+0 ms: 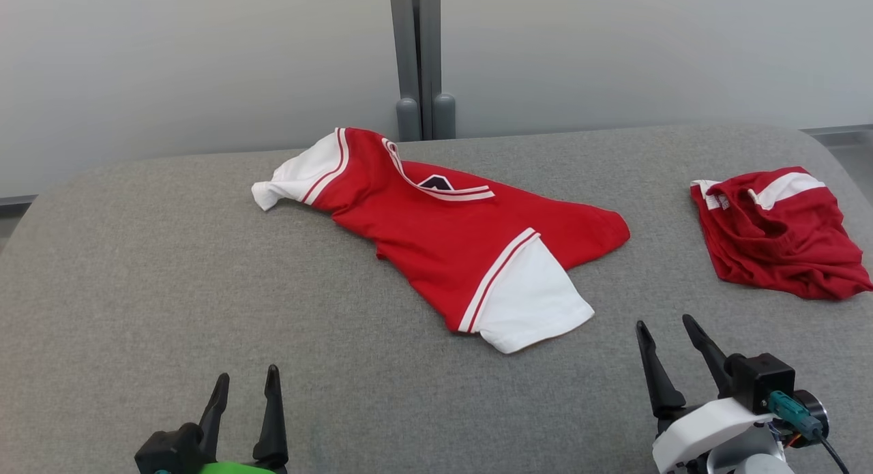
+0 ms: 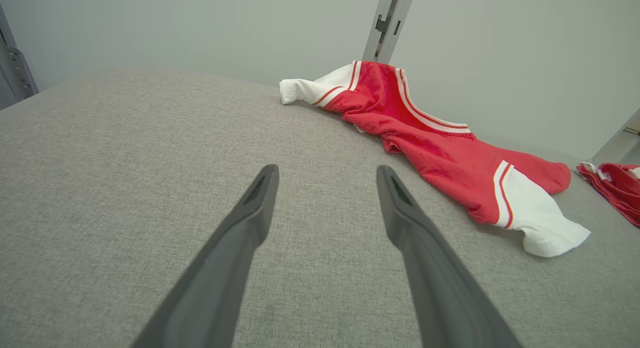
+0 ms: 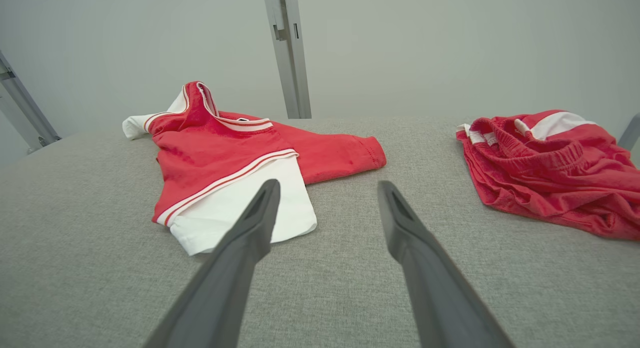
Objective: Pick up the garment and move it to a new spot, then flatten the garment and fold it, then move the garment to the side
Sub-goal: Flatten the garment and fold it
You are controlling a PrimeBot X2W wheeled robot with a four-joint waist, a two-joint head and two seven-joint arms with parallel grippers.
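Grey woven fabric tabletop [image 1: 136, 290], coarse weave, rounded corners. Left gripper [image 1: 247, 372] at near left, dark tapered fingers spread apart, holding nothing. Right gripper [image 1: 663, 321] at near right, likewise spread and empty, tips near white sleeve. Red knit jersey with white stripe-trimmed sleeves [image 1: 436, 242] lay rumpled mid-table; dark neck patch unreadable. Crumpled red shorts [image 1: 777, 235] at right, white waistband tag illegible. Grey metal post [image 1: 419, 58] behind.

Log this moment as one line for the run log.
stage: before pickup | shirt: crumpled, mid table | shorts: bunched, right | left gripper: open, empty | right gripper: open, empty
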